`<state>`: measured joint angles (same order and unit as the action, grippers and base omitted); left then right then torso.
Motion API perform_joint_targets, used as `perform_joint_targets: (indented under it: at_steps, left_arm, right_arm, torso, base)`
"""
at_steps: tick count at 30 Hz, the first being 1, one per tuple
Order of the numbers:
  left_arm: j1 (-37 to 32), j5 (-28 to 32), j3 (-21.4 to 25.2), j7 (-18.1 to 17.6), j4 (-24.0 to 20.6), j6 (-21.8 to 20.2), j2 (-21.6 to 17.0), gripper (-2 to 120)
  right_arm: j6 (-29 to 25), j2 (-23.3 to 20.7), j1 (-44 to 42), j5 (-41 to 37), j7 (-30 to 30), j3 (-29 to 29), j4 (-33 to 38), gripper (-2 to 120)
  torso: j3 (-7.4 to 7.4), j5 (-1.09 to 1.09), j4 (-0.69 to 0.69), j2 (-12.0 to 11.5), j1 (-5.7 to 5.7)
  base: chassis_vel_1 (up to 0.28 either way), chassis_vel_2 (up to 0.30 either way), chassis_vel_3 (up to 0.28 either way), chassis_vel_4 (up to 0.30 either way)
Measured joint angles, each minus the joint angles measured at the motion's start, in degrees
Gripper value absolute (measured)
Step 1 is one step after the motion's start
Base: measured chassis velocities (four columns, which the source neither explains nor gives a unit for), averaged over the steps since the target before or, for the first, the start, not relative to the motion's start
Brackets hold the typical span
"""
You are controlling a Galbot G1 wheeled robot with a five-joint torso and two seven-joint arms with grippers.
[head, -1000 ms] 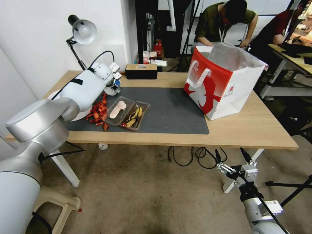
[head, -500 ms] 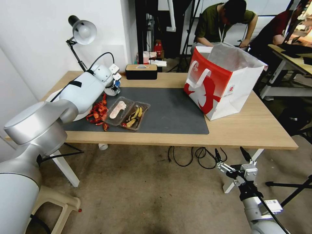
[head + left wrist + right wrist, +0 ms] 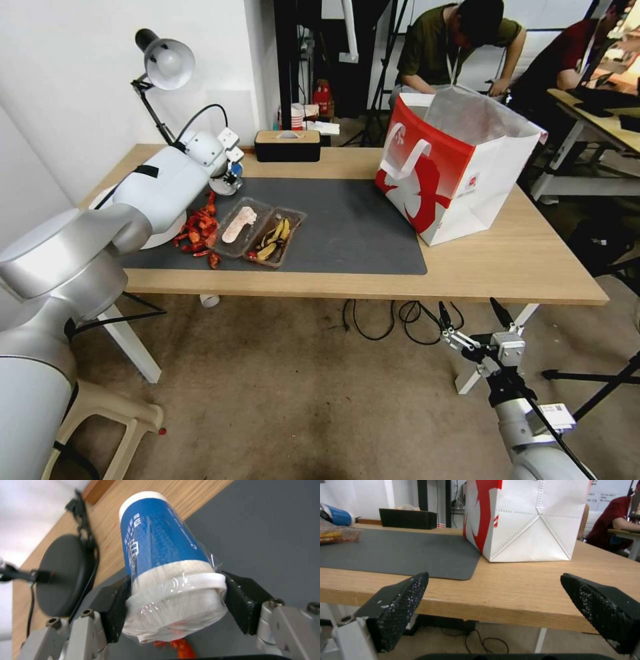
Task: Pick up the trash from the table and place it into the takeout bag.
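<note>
A: Step in hand?

B: Pick phase, looks done to me — left end effector (image 3: 173, 597) is clamped on the blue-sleeved coffee cup (image 3: 160, 547), one black pad on each side near the lidded end. In the head view the cup (image 3: 235, 170) sits at upper left of the frame, at the far-left corner of the dark mat (image 3: 347, 227), mostly hidden behind the arm.

A: Lifted or resting?

B: Can't tell. The cup is tilted over, base pointing away from the wrist camera, mat and wood beyond it.

A: Next move?

B: My call — carry it across the desk (image 3: 533, 267) to the takeout bag (image 3: 460, 167), which stands open at upper right of centre, and come in over its rim before letting go. It needs height to clear the food trays (image 3: 257, 230) and the bag wall.

A: Cup's look?

B: Blue sleeve, white print, white rim band, clear film wrapped loosely over the lid end. Something red-orange shows under it. Thin paper, so I'd guess a hard squeeze dents it.

A: Right arm?

B: Right end effector (image 3: 473, 320) hangs below the desk edge at lower right, fingers wide apart, holding nothing.
</note>
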<state>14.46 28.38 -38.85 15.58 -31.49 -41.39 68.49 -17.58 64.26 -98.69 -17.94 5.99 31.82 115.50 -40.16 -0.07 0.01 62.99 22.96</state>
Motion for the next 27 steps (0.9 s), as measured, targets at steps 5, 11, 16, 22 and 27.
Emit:
perform_joint_targets:
  at_steps: [5, 11, 16, 22, 27]
  left_arm:
    - [0.72, 0.78, 0.65, -0.37, -1.35, -0.18, -0.79, 62]
    - [1.7, 3.65, 1.66, -1.21, -7.44, -0.07, -2.98, 62]
    - [2.07, 7.28, 3.56, -2.88, -15.13, 0.01, -5.92, 62]
    - [1.21, 18.53, 10.36, -7.92, -29.59, 0.23, -10.13, 61]
    - [0.65, 26.59, 15.22, -10.5, -40.32, 1.27, -11.37, 61]
  right_arm:
    - [0.28, -0.1, 0.67, -0.01, 0.07, -0.58, -0.26, 100]
    - [0.41, -0.27, 1.15, -0.01, 0.11, -0.85, -0.54, 100]
    - [0.44, -0.45, 1.6, -0.03, 0.12, -1.1, -0.85, 100]
    - [0.54, -0.45, 2.37, -0.05, 0.13, -1.55, -1.22, 100]
    - [0.99, -0.15, 2.65, 0.22, 0.18, -2.35, -0.85, 100]
  torso:
    - [0.03, 0.04, 0.02, 0.0, -0.01]
    - [0.04, 0.08, -0.02, 0.02, -0.03]
    - [0.05, 0.06, 0.0, 0.03, -0.04]
    - [0.06, 0.08, -0.03, 0.05, -0.05]
    - [0.06, 0.06, 0.02, 0.05, -0.05]
  base:
    - [0.0, 0.0, 0.0, 0.0]
    - [0.0, 0.0, 0.0, 0.0]
    - [0.0, 0.0, 0.0, 0.0]
    - [0.0, 0.0, 0.0, 0.0]
    - [0.0, 0.0, 0.0, 0.0]
